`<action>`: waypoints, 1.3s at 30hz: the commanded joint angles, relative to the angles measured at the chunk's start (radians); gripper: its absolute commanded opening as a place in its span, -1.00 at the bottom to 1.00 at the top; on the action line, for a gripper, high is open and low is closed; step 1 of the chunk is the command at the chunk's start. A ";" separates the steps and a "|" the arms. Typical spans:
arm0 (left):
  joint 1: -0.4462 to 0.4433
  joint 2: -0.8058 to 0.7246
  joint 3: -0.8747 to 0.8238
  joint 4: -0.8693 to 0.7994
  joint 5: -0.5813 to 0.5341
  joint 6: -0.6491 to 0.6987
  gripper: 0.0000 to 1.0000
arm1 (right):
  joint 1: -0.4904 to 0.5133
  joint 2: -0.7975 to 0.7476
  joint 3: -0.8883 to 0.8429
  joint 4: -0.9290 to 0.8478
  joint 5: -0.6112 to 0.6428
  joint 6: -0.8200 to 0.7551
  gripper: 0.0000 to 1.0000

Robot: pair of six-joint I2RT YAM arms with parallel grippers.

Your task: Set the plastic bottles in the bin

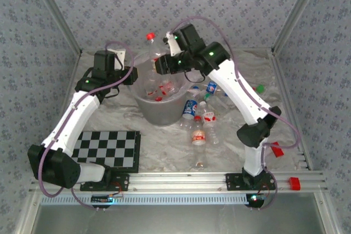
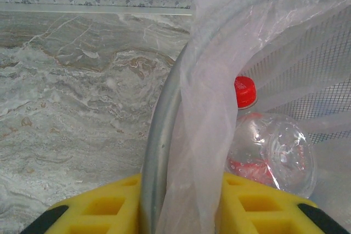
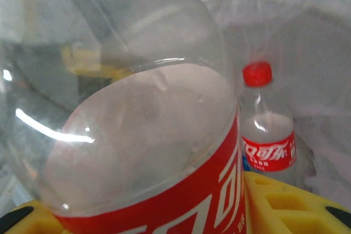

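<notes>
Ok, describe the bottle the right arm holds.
Find the round grey bin in the middle. Over its far rim the right gripper holds a clear bottle, red cap up. It alone is off the table and not down in the bin.

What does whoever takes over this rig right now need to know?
Left claw: shut on the bin at its left rim, over the bag.
Right claw: shut on a red-label bottle, held above the bin.
Done: several bottles already lie inside the bin.
To do: drop the held one, then collect more bottles lying on the table to the right of the bin.
</notes>
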 commanded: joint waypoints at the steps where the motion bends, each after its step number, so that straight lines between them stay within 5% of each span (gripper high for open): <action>1: -0.008 -0.017 0.002 -0.057 -0.021 0.034 -0.33 | 0.018 0.030 -0.003 -0.089 0.053 -0.038 -0.53; 10: -0.008 -0.012 0.002 -0.059 -0.028 0.039 -0.33 | 0.030 0.077 -0.215 0.025 -0.022 0.012 -0.50; 18: -0.008 -0.017 0.001 -0.057 -0.027 0.036 -0.33 | 0.031 0.112 -0.362 0.158 -0.107 0.068 -0.17; 24: -0.008 -0.017 0.002 -0.060 -0.030 0.041 -0.33 | 0.041 0.145 -0.372 0.170 -0.111 0.080 0.20; 39: -0.009 -0.016 0.000 -0.058 -0.035 0.040 -0.33 | 0.050 0.106 -0.190 -0.017 0.010 0.038 0.74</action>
